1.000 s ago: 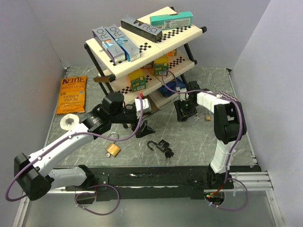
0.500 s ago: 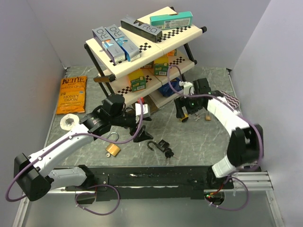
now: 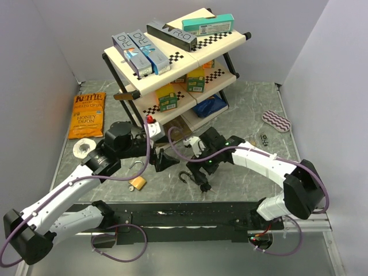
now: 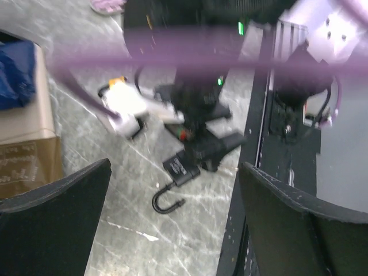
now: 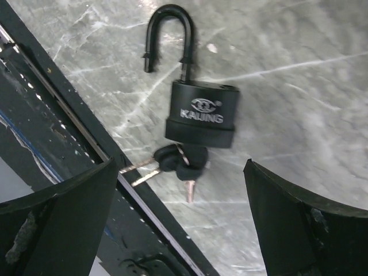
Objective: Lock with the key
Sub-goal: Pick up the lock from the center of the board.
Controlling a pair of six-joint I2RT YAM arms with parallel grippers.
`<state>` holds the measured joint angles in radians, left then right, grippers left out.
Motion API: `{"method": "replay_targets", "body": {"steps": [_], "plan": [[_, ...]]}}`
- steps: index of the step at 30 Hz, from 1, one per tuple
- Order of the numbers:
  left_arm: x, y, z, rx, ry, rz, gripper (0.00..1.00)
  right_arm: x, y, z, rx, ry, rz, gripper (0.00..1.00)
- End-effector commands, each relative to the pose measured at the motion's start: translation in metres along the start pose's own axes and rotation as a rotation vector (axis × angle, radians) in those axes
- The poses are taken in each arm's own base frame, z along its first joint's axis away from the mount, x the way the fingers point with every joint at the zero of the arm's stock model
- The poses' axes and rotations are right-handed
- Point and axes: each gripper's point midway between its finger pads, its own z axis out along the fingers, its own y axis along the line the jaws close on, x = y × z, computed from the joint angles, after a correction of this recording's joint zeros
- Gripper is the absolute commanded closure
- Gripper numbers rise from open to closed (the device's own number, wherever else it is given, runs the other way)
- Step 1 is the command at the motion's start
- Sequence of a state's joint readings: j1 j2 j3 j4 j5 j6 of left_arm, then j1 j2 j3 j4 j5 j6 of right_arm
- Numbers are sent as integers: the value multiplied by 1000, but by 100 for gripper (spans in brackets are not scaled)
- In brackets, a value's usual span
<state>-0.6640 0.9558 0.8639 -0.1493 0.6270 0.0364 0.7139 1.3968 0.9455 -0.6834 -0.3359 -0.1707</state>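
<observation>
Biggest worry first: both arms are crowded over the same near-middle patch of the desk (image 3: 253,106), just in front of the rack (image 3: 178,58). The right arm's purple cable (image 4: 172,46) is draped right across the left wrist view. If both move at once, I'd bet on a bump or a snag.

The left pincer (image 4: 172,172) is spread wide with nothing in it, pointed at the lock from the left. The right pincer (image 5: 179,184) is also gaping and empty, hanging directly over the black padlock (image 5: 200,115) with a finger on each side.

That padlock lies flat on slick stone, its shackle (image 5: 186,43) popped open, right beside the black rail (image 5: 34,115) at the desk's near edge. If the squeeze is off-centre, I think it skates or spins instead of getting pinned. A brass padlock (image 3: 137,181) sits to the left, well apart, so it shouldn't interfere.

The keys (image 5: 181,161) are the smallest and sketchiest part. They're bunched at the bottom of the lock body, and I can't tell if one is actually seated. One sticks out toward the rail, so a nudge could drag it over that edge or yank the bunch loose.
</observation>
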Motion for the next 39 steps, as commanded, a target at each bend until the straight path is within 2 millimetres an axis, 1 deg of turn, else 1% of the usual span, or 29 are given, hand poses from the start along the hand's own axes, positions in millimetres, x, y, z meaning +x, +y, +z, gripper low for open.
{"method": "replay_targets", "body": {"steps": [1, 2, 4, 6, 8, 10, 12, 13, 15, 17, 21, 22, 23, 24, 25, 27, 28, 29, 30, 31, 32, 33, 34, 35, 37, 38, 39], "plan": [[-22, 14, -10, -96, -90, -43, 4, -4, 5, 15, 42, 3, 36, 1], [-23, 14, -12, -100, -99, -52, 4, -6, 5, 18, 44, -8, 29, 2], [-20, 15, -13, -106, -94, -54, 4, 0, 1, 28, 55, 28, 31, 2], [-21, 16, -14, -113, -101, -48, 4, 8, -4, 38, 81, 83, 51, 3], [-25, 17, -16, -116, -114, -40, 4, 7, -10, 41, 108, 88, 49, 3], [-24, 16, -16, -111, -113, -44, 4, 5, -14, 45, 122, 91, 51, 4], [-24, 16, -17, -111, -115, -42, 4, 8, -16, 52, 129, 115, 66, 5], [-24, 16, -18, -113, -116, -38, 4, 7, -17, 54, 128, 115, 68, 7], [-22, 16, -20, -117, -112, -39, 4, 8, -18, 59, 125, 133, 80, 8], [-22, 15, -21, -119, -114, -35, 4, 6, -17, 61, 131, 139, 84, 12], [-21, 18, -20, -130, -117, -35, 4, 14, -13, 73, 165, 203, 70, 16], [-23, 18, -21, -134, -123, -31, 4, 13, -13, 75, 178, 213, 56, 19], [-23, 19, -21, -139, -122, -30, 4, 16, -12, 76, 181, 231, 56, 20], [-24, 21, -21, -147, -124, -29, 4, 19, -13, 80, 186, 251, 61, 23], [-23, 21, -21, -147, -121, -26, 4, 18, -15, 80, 194, 252, 64, 29], [-21, 21, -22, -144, -115, -23, 4, 18, -14, 80, 189, 255, 68, 37], [-22, 20, -23, -144, -117, -23, 4, 21, -14, 79, 183, 255, 66, 48], [-20, 19, -24, -141, -111, -27, 4, 16, -12, 74, 173, 225, 56, 56], [-20, 17, -25, -130, -109, -29, 3, 18, -11, 71, 158, 217, 57, 73], [-20, 15, -25, -122, -110, -32, 3, 16, -9, 67, 139, 199, 57, 82], [-19, 13, -25, -110, -105, -38, 3, 8, -7, 56, 117, 152, 59, 91], [-19, 11, -26, -96, -104, -42, 3, 7, -6, 51, 102, 132, 50, 99], [-19, 6, -25, -66, -102, -51, 3, 9, -3, 47, 84, 122, 42, 100], [-18, 3, -25, -52, -99, -59, 3, 0, -1, 33, 70, 63, 16, 100], [-15, -4, -24, -12, -90, -75, 3, -4, 1, 22, 56, 9, -19, 100], [-15, -5, -24, -4, -87, -80, 3, -12, 2, 7, 57, -51, -60, 100], [-13, -6, -24, 3, -78, -92, 3, -15, 3, 1, 45, -80, -75, 100]]}}
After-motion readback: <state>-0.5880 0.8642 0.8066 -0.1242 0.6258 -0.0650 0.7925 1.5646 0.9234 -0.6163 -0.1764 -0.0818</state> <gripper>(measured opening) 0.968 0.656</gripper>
